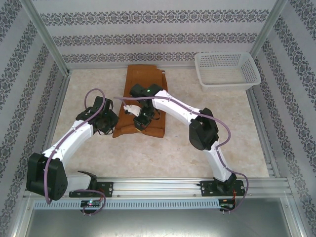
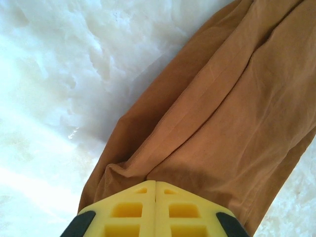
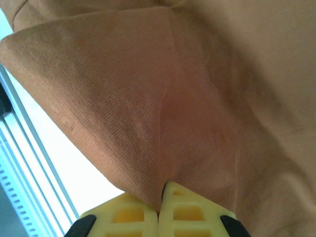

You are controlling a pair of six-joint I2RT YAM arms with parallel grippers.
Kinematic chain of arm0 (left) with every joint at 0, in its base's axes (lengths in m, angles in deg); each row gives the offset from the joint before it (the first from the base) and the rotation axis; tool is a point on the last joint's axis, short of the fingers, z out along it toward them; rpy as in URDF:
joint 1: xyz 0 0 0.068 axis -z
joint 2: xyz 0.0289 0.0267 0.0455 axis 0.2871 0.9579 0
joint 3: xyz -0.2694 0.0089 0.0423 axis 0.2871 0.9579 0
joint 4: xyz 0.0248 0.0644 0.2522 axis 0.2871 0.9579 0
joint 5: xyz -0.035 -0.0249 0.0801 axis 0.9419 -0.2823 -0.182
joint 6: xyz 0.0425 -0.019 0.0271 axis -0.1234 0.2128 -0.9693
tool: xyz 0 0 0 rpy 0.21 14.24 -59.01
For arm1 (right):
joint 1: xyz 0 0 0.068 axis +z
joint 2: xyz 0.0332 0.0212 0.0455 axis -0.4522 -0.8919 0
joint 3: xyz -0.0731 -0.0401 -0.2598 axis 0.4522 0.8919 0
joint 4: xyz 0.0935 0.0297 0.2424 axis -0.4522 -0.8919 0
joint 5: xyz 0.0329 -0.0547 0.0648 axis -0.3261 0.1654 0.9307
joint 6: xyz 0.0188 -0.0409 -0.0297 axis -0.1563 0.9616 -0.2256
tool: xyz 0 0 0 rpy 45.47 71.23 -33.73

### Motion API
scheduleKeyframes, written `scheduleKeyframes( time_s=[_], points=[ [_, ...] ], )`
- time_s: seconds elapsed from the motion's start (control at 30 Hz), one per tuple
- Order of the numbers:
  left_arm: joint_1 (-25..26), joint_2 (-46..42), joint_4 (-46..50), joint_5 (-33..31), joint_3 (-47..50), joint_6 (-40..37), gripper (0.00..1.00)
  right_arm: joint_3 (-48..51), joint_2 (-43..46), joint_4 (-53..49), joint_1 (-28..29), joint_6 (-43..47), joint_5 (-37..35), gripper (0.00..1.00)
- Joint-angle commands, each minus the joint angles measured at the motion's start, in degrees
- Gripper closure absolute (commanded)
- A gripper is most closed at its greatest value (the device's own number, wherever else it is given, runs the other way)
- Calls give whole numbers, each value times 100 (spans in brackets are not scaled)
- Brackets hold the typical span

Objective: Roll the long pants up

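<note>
Ahead of both claws, away from the bases, the long pants [image 1: 144, 78] stretch toward the far wall, long axis running straight outward, near hem end held at the right claw. Left gripper [image 2: 155, 185]: jaws closed, empty, hovering by the hem's left corner. Right gripper [image 3: 163, 186]: clamped, on a raised peak of cloth just right of its partner. Both equally near that end. Judgement: the roll must travel outward along the legs, both claws carrying the hem together.

Lab robot cell, alu frame posts [image 1: 45, 37], patterned wallpaper panels [image 1: 148, 29], marble-look tabletop [image 1: 163, 158], front mounting rail [image 1: 158, 183].
</note>
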Motion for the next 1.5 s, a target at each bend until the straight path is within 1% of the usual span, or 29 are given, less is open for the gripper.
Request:
scheduleKeyframes(
  time_s=[0.0,0.03,0.07,0.1,0.13,0.17,0.2,0.23,0.27,0.3,0.33,0.37,0.47,0.57,0.67,0.73,0.83,0.93,1.1,1.2,1.33,1.47],
  points=[
    [2,-53,171,-63,-21,23,85,-269,-150,-189,-82,-104,301,100],
    [-3,-61,181,-66,-26,38,69,-328,-192,-221,-107,-100,316,100],
    [-2,-83,224,-75,-43,73,47,-408,-256,-267,-128,-85,335,100],
    [0,-124,260,-84,-60,105,18,-491,-330,-323,-150,-70,358,100],
    [4,-164,325,-92,-81,142,4,-566,-397,-373,-163,-54,370,100],
    [4,-239,425,-108,-121,184,0,-653,-481,-431,-180,-33,379,100],
    [4,-317,538,-117,-168,222,0,-737,-561,-460,-204,-25,389,100],
    [0,-390,642,-126,-211,266,1,-778,-611,-461,-224,-24,421,100],
    [7,-512,704,-119,-236,301,14,-823,-671,-444,-260,-33,455,100],
    [8,-643,739,-75,-222,371,40,-888,-733,-438,-283,-51,468,100],
    [4,-783,800,-33,-205,468,71,-947,-785,-441,-310,-57,478,100],
    [11,-945,860,-1,-171,562,100,-1019,-852,-450,-339,-52,473,100],
    [74,-1416,974,252,82,901,100,-1213,-1031,-473,-405,-53,461,100],
    [329,-1928,720,431,551,1390,100,-1349,-1159,-468,-457,-67,478,100],
    [742,-2226,361,323,943,1859,100,-1424,-1226,-425,-503,-106,538,100],
    [923,-2185,170,245,1052,1995,100,-1489,-1274,-437,-532,-110,568,100],
    [1116,-1813,-193,204,1043,2037,100,-1576,-1321,-485,-568,-89,590,100],
    [1302,-1206,-646,158,898,2010,100,-1573,-1322,-494,-591,-81,610,100],
    [1442,-69,-980,32,271,1744,100,-1546,-1295,-476,-629,-66,614,100],
    [1442,412,-889,-161,-38,1639,100,-1554,-1295,-477,-657,-61,642,100],
    [1373,793,-559,-616,-450,1405,100,-1537,-1301,-486,-722,-36,680,100],
    [1275,1077,-301,-892,-765,1149,100,-1528,-1338,-475,-836,-24,742,100]
  ],
)
